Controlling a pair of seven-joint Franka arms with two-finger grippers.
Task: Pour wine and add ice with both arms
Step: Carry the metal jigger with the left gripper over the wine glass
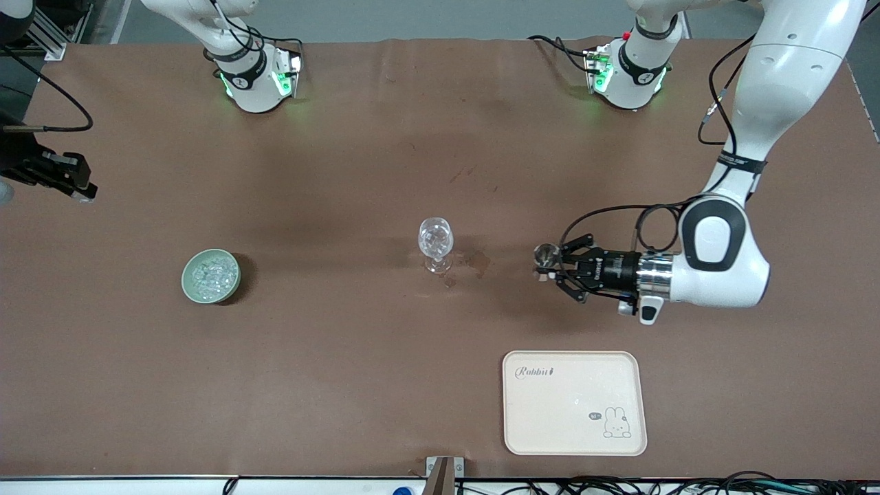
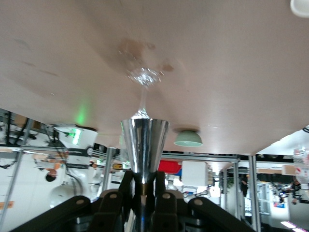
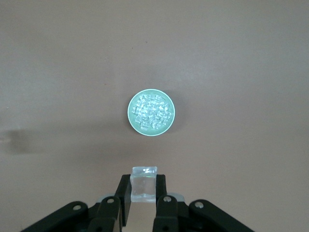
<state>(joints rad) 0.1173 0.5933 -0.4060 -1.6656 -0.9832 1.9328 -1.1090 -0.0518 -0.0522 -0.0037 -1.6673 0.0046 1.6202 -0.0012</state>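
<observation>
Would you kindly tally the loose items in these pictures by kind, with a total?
Bowl of ice: 1
Stemmed glass: 1
Tray: 1
Steel cup, held by the left hand: 1
Ice cube, held by the right hand: 1
Total: 5

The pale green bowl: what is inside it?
The round pale green ceramic bowl holds a heap of small clear glassy ice chunks, covering its floor. Whatever lies beneath them cannot be seen.
</observation>
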